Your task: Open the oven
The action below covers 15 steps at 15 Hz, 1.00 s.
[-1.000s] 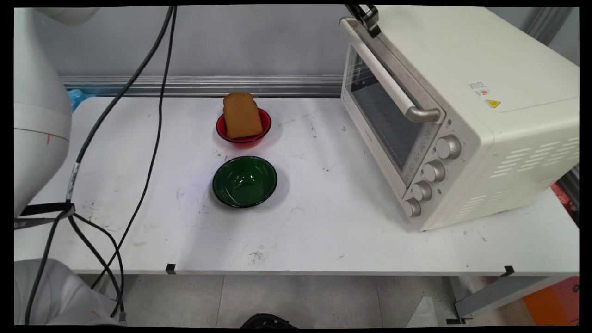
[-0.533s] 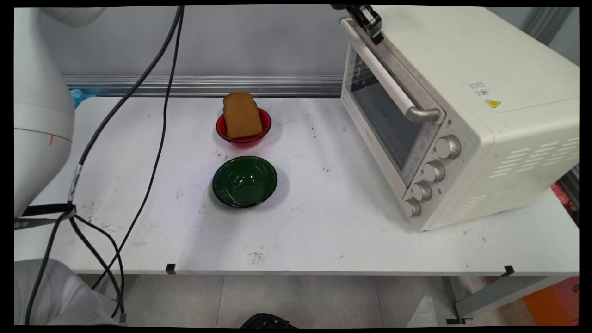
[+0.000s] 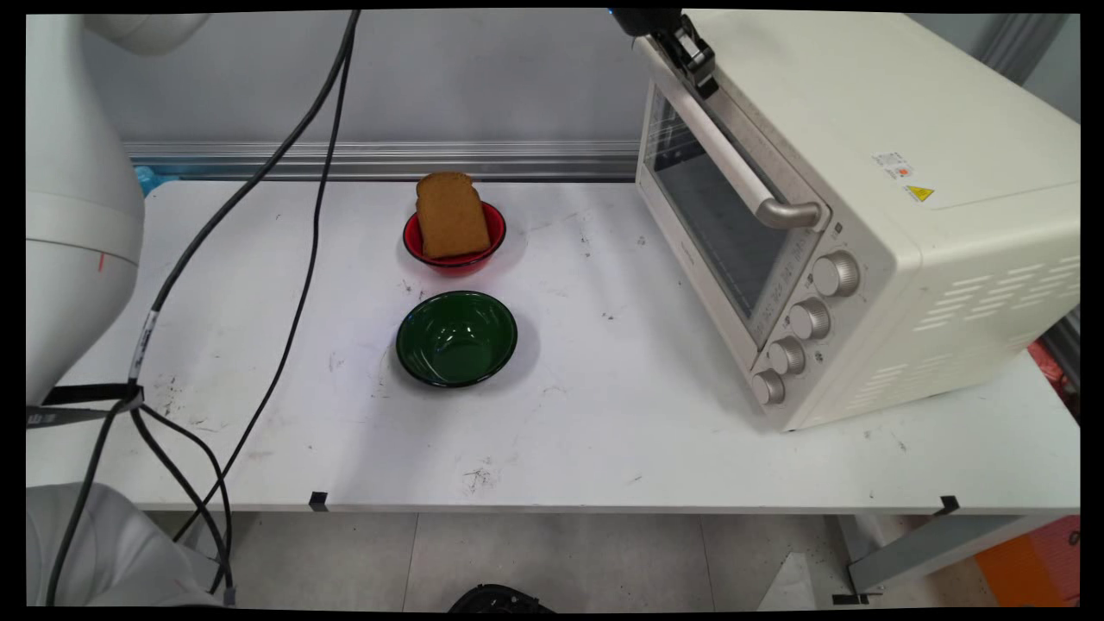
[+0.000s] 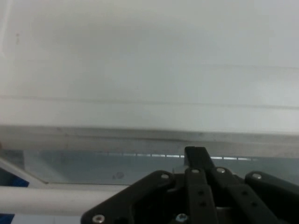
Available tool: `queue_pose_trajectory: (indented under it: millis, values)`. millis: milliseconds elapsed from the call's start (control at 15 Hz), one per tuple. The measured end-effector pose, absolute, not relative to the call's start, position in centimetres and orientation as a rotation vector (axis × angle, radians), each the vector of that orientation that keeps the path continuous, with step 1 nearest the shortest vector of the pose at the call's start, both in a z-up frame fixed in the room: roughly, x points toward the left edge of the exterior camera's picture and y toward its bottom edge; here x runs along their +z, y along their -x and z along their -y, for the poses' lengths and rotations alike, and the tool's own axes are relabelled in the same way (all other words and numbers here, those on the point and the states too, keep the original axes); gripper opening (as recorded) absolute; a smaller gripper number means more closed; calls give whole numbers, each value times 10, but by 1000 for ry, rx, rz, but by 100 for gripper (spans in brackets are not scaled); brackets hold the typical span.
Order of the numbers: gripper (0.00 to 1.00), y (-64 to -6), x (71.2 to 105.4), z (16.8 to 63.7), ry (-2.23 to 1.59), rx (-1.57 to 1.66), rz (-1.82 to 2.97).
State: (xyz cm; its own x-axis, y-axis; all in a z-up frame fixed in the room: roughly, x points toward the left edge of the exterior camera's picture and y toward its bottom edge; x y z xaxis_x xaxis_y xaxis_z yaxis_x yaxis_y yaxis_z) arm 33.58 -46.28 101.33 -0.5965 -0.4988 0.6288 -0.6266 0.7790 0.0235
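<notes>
Tool point(image 3: 697, 67) at top edge of our main view, against top of cream toaster oven's point(image 3: 871, 207) door, beside far end of its silver bar handle point(image 3: 720, 142); we cannot tell whether open or closed. Oven door shut. We see brown bread slice point(image 3: 451, 215) leaning in small red bowl point(image 3: 493, 242); empty dark green bowl point(image 3: 457, 337) just in front, on white table point(image 3: 604, 414).
</notes>
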Motion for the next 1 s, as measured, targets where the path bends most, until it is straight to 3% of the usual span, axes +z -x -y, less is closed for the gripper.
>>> queue_pose_trajectory:
  millis: [1000]
  values:
    - [0, -339, 998, 450, -810, 254, 2364]
